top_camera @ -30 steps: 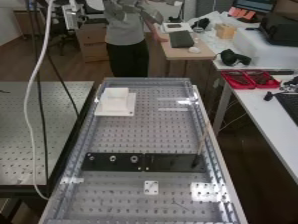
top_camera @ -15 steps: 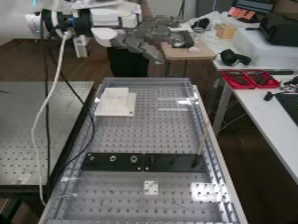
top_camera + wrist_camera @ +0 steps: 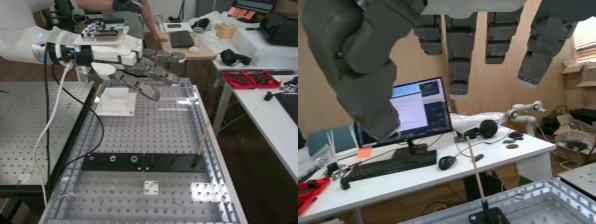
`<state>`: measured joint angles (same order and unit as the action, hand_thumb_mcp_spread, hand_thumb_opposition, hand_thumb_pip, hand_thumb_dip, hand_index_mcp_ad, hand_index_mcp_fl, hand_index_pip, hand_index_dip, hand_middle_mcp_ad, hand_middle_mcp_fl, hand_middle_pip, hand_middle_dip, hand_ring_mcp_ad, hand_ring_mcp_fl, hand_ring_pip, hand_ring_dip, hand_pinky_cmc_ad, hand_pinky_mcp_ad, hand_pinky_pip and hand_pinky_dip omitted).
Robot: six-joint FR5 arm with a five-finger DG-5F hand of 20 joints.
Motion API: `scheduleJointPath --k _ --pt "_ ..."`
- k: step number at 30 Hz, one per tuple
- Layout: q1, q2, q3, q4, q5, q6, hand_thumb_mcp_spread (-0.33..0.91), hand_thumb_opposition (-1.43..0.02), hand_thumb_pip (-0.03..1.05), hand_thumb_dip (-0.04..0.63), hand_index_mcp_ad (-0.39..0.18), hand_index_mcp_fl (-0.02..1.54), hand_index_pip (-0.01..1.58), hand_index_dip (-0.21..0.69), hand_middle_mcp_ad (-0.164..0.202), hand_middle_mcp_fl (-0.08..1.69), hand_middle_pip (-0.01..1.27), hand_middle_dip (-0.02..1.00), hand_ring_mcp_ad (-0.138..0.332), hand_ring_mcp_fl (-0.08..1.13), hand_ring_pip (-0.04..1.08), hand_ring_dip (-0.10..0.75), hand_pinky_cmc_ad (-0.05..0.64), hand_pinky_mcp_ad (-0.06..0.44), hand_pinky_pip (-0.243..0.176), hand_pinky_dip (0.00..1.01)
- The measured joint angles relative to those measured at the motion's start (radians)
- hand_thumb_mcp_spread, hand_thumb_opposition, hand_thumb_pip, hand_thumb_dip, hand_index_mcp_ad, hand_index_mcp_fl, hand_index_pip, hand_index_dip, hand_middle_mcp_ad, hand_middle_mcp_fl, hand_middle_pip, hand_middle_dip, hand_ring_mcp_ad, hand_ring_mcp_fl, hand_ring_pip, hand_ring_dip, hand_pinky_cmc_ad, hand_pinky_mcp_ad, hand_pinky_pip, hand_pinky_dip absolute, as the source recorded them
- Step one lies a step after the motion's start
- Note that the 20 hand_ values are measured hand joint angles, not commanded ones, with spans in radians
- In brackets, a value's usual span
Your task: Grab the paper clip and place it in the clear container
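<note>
Nearest, what looks like the paper clip (image 3: 179,204) lies on the worktop (image 3: 126,137), short of the black strip (image 3: 106,163). Farther along, the hand (image 3: 116,55) hangs near the white block (image 3: 116,98), fingers (image 3: 148,91) extended and apart.

Open air above mid-bench (image 3: 146,134); standing stick (image 3: 203,138), white block (image 3: 115,100)

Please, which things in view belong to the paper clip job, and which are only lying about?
For the job:
robot hand
paper clip and clear container, but I cannot tell surely which these are

Lying about:
keyboard
computer mouse
red trays
</note>
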<state>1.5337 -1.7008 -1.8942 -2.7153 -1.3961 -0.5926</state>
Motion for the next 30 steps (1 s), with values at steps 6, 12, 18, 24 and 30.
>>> scheduleJointPath --k 6,12,18,24,30 --pt "-0.037 -0.038 -0.031 0.069 0.007 0.015 0.32 -0.82 0.82 0.286 -0.003 0.04 0.10 -0.164 0.070 0.38 0.13 0.40 0.161 0.03 0.13 0.134 0.379 0.326 -0.089 0.54" --pt "-0.073 -0.086 -0.028 0.084 -0.002 0.014 0.34 -0.83 0.88 0.300 -0.012 0.04 0.13 -0.175 0.068 0.38 0.20 0.43 0.159 0.08 0.13 0.164 0.367 0.328 -0.089 0.51" --pt "-0.108 -0.132 -0.008 0.080 -0.026 0.014 0.35 -0.84 0.88 0.316 -0.045 0.04 0.17 -0.176 0.065 0.34 0.35 0.46 0.164 0.10 0.17 0.218 0.367 0.311 -0.089 0.46" --pt "-0.148 -0.180 0.012 0.079 -0.061 0.021 0.39 -0.84 0.88 0.316 -0.054 0.04 0.21 -0.176 0.068 0.33 0.49 0.50 0.145 0.13 0.20 0.258 0.353 0.312 -0.089 0.42" --pt "-0.190 -0.221 0.027 0.101 -0.096 0.045 0.39 -0.84 0.88 0.332 -0.068 0.20 0.42 -0.183 0.065 0.31 0.54 0.51 0.148 0.14 0.23 0.276 0.346 0.300 -0.075 0.41"
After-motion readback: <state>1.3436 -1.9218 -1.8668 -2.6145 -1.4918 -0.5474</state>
